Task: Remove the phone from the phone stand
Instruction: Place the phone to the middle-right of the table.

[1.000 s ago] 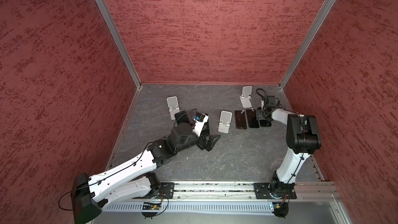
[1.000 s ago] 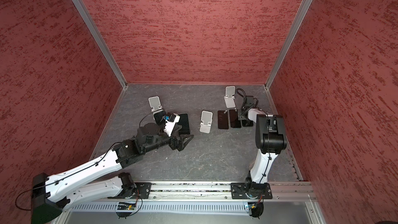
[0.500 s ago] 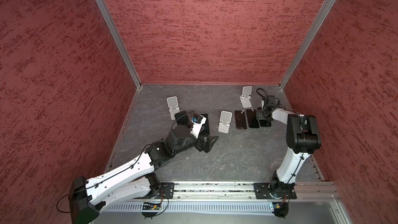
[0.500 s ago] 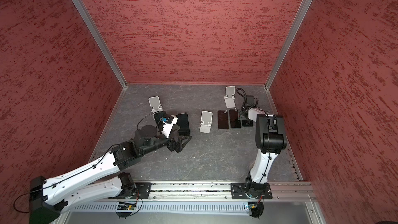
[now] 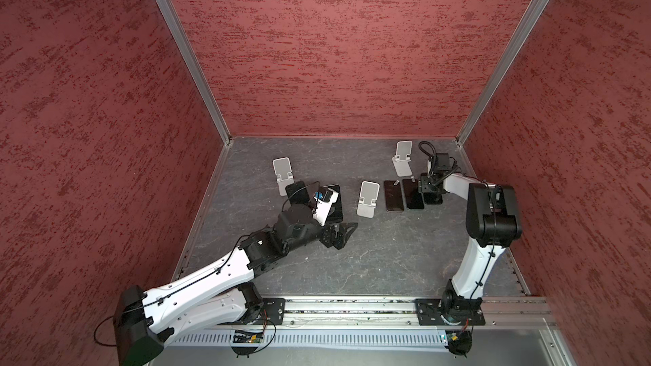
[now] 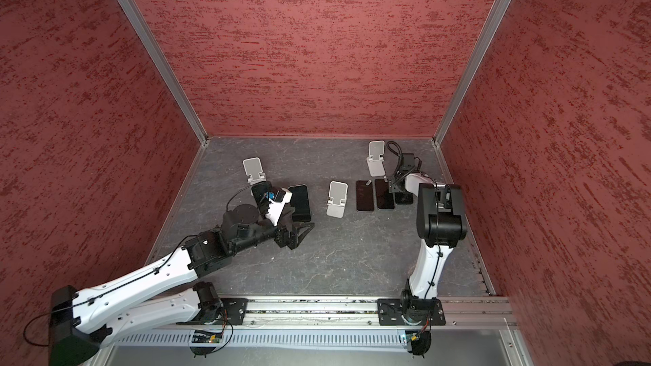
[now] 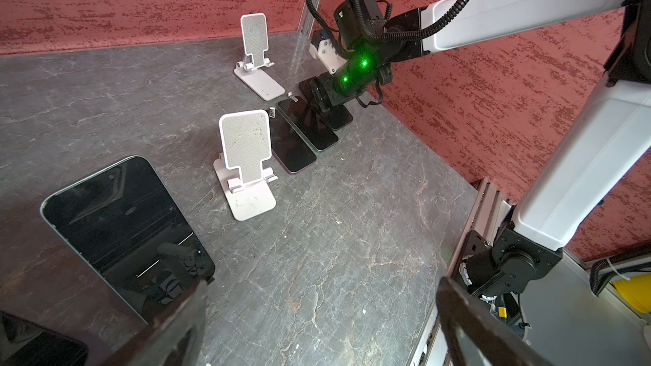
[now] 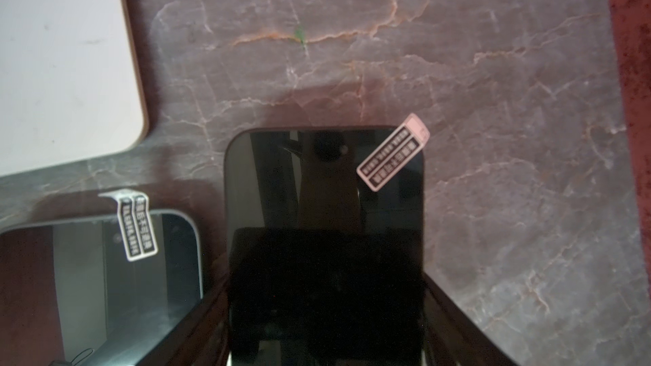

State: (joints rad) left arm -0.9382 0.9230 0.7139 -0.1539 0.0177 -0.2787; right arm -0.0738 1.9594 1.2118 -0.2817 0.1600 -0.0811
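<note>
Three white phone stands point(image 5: 283, 174) point(image 5: 368, 198) point(image 5: 403, 158) stand on the grey table, and none holds a phone. My right gripper point(image 5: 428, 188) point(image 8: 326, 276) is down over a black phone point(image 8: 324, 177) lying flat, the right-most in a row of three. Its fingers point(image 8: 458, 318) run close along the phone's long edges, and I see no clear gap. My left gripper point(image 5: 347, 235) point(image 7: 322, 285) is open over bare table, just in front of another flat phone point(image 7: 123, 227).
Two more phones point(image 5: 393, 196) point(image 5: 413, 194) lie beside the one under my right gripper. Another phone point(image 5: 297, 191) lies by the left stand, partly behind my left wrist. Red walls enclose three sides, and a metal rail point(image 5: 352, 306) runs along the front edge.
Hardly anything has moved. The left arm has shifted only slightly in place with its jaws still wide. The right gripper stays down over the same phone.
</note>
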